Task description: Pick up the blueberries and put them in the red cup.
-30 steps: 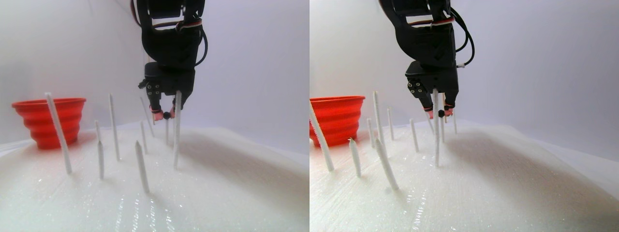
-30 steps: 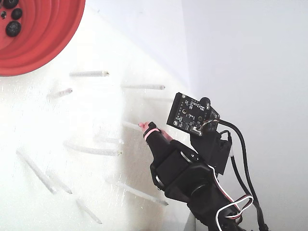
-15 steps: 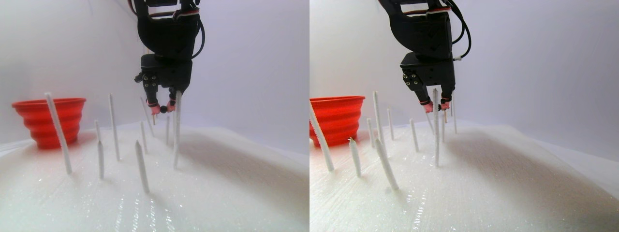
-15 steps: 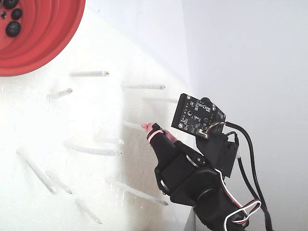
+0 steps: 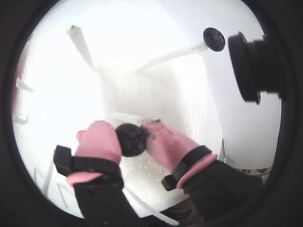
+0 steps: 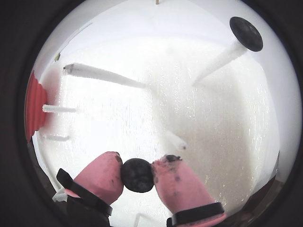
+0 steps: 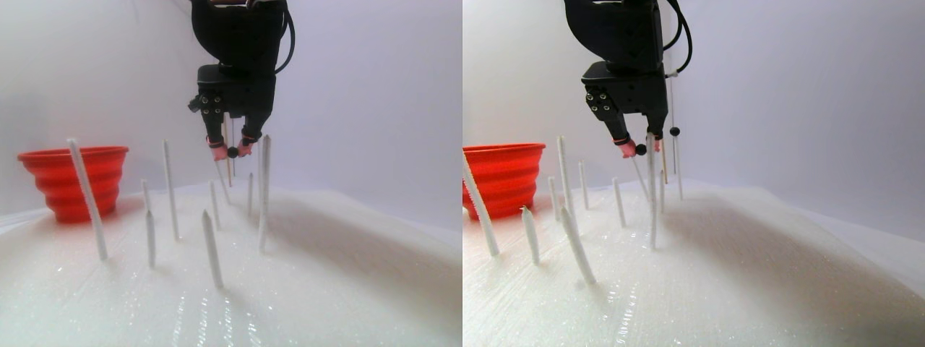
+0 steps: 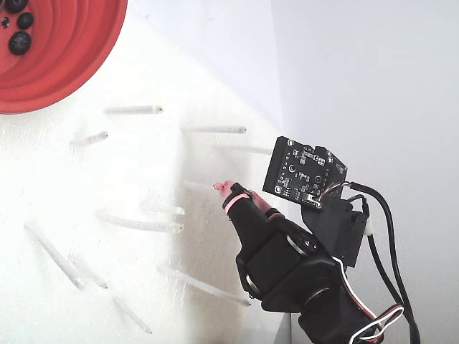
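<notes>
My gripper (image 6: 138, 173) is shut on one dark blueberry (image 6: 137, 176), pinched between its pink fingertips; the other wrist view shows the same berry (image 5: 131, 139) in the gripper (image 5: 132, 137). In the stereo pair view the gripper (image 7: 232, 152) hangs above the white stalks, right of the red cup (image 7: 72, 181). Another blueberry (image 6: 245, 33) sits on a stalk tip, up and to the right of the fingers, also seen as a blueberry (image 5: 214, 39) in the other wrist view. In the fixed view the red cup (image 8: 64, 64) fills the top left corner with blueberries (image 8: 19, 41) inside, far from the gripper (image 8: 224, 188).
Several thin white stalks (image 7: 87, 199) stand upright in a white foam bed (image 7: 325, 289), some tilted. One tall stalk (image 7: 264, 191) rises just right of the gripper. A white wall closes the back. The arm's body (image 8: 301, 279) and cables fill the fixed view's lower right.
The gripper has risen with the berry held, lifting clear of the stalk tips, and has drifted slightly left in the stereo pair view. The cup and stalks have not moved.
</notes>
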Controlling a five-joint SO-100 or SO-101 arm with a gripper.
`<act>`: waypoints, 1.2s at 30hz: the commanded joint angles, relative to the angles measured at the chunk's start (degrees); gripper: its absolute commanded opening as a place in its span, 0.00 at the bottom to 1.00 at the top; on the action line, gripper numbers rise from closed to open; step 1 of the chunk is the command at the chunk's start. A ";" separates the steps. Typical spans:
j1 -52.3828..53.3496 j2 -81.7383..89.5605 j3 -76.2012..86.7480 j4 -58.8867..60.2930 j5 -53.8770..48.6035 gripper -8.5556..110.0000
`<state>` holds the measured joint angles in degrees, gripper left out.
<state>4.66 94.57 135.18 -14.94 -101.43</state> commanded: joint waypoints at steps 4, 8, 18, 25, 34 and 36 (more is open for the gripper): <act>-1.85 8.96 0.18 1.58 0.35 0.16; -2.99 10.63 0.70 2.46 0.70 0.16; -6.59 16.88 1.49 8.09 2.29 0.16; -9.84 20.48 2.11 10.99 3.16 0.16; -14.33 23.03 1.93 13.54 4.31 0.16; -15.29 23.55 1.85 13.89 4.48 0.16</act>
<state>-8.88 111.62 138.16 -1.23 -97.12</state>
